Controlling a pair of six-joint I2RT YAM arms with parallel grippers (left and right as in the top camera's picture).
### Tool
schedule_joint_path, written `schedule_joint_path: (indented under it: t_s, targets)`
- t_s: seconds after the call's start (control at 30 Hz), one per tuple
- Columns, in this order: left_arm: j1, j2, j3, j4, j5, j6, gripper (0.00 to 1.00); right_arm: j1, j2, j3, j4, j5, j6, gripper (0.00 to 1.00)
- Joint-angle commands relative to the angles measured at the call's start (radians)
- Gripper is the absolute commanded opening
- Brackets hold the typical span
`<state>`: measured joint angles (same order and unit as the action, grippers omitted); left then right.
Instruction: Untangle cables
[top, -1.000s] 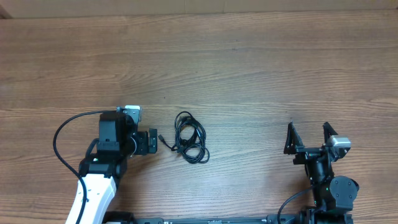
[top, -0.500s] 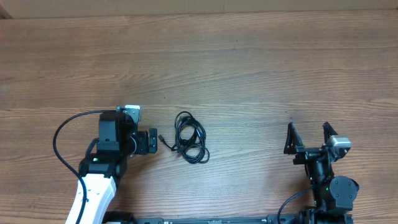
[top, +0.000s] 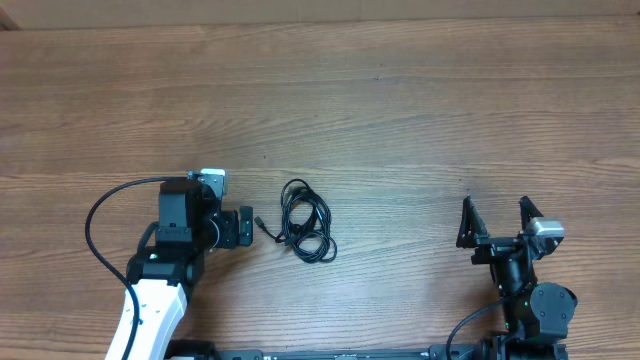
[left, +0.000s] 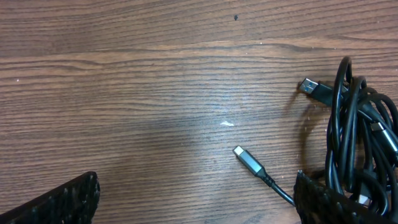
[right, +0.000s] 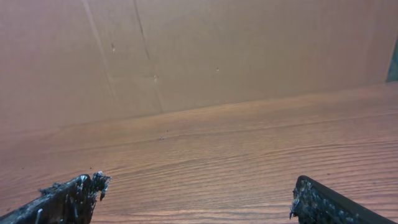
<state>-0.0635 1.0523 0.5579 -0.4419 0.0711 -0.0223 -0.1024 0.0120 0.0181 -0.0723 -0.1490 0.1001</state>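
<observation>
The cables (top: 307, 226) lie as one small black coiled bundle on the wooden table, left of centre. My left gripper (top: 247, 227) is just left of the bundle, pointing at it, open and holding nothing. In the left wrist view the bundle (left: 356, 140) fills the right edge. One silver-tipped plug (left: 244, 155) lies loose between the open fingers (left: 59, 200), and another plug (left: 311, 88) sticks out higher up. My right gripper (top: 495, 218) stands open at the near right, far from the cables. Its wrist view shows only bare wood between its fingertips (right: 69, 194).
The wooden table (top: 400, 120) stretches far beyond the bundle. A brown wall (right: 217, 50) rises past the table's far edge. The left arm's own thick black wire (top: 98, 225) loops out to the left of the arm.
</observation>
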Motion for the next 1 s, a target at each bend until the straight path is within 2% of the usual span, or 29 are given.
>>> schedule_joint_path:
  t_s: [0.0,0.97]
  targets:
    - [0.004,0.008,0.032,0.000,0.009,0.020,1.00,0.001,-0.009,-0.010,0.001,0.014,-0.004,1.00]
    - [0.004,0.008,0.034,-0.003,0.061,0.057,0.99,0.001,-0.009,-0.010,0.001,0.014,-0.004,1.00]
